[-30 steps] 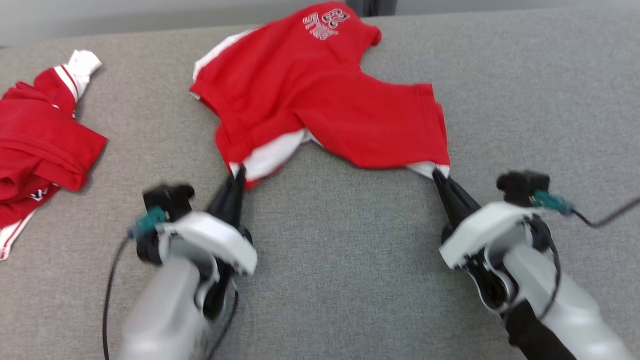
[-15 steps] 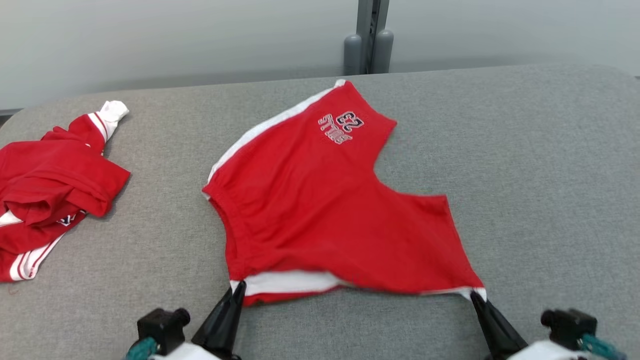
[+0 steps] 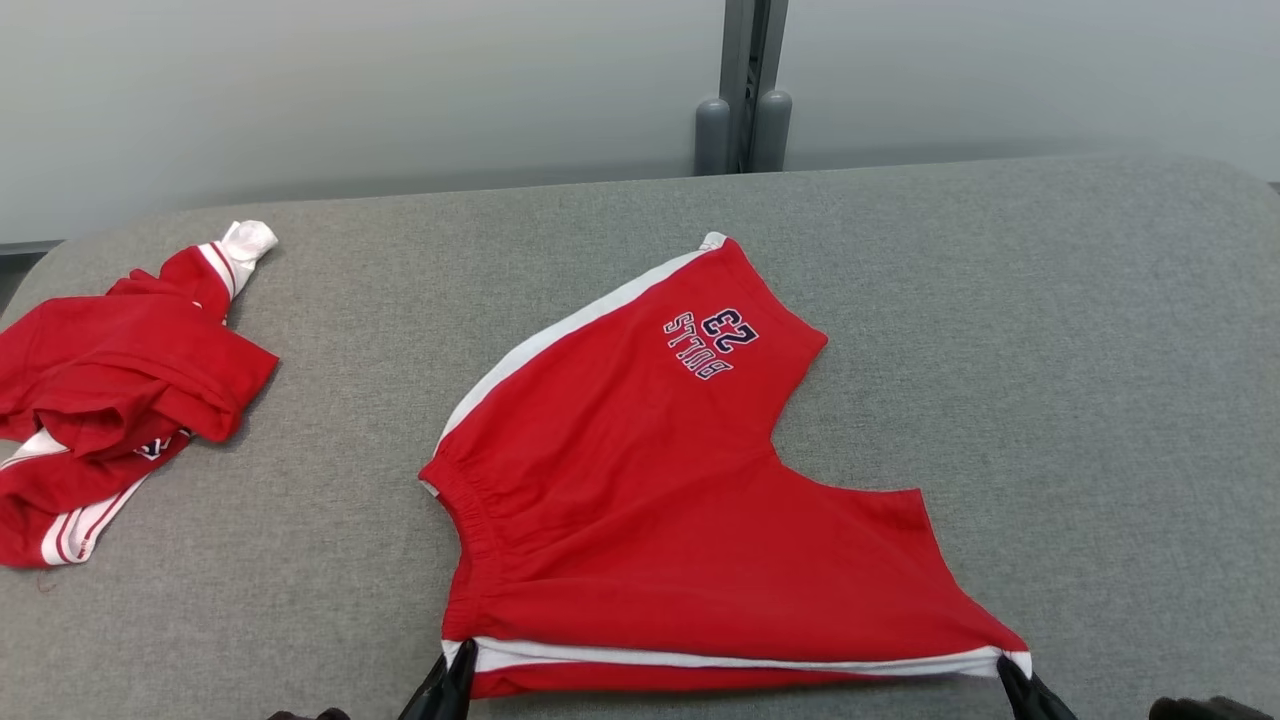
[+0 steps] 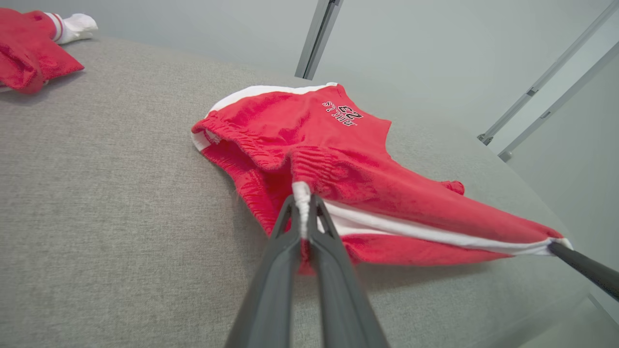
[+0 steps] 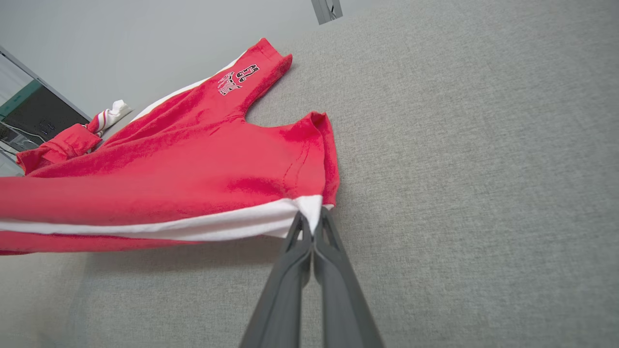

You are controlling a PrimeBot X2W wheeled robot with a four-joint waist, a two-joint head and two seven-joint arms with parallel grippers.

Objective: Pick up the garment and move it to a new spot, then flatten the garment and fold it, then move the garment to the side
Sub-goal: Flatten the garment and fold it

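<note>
The garment [image 3: 650, 500] is a pair of red shorts with white side stripes and a "BULLS 23" print, lying spread on the grey padded table [image 3: 1050, 350]. My left gripper [image 3: 452, 680] is shut on the near waistband corner [image 4: 301, 191]. My right gripper [image 3: 1012, 680] is shut on the near leg-hem corner [image 5: 309, 208]. The white-striped near edge [image 3: 720, 660] is stretched taut between them and held slightly off the table, with a shadow beneath it. In the left wrist view the right gripper's fingers [image 4: 585, 268] reach in from the right.
A second crumpled red-and-white garment [image 3: 110, 390] lies at the table's far left. A grey post [image 3: 740, 100] stands behind the table's back edge against a pale wall. Bare grey surface stretches to the right of the shorts [image 5: 483, 145].
The head camera has tilted up, so both arms have dropped almost out of frame. Both grippers have drawn the shorts toward the near edge, and the edge between them has pulled straight.
</note>
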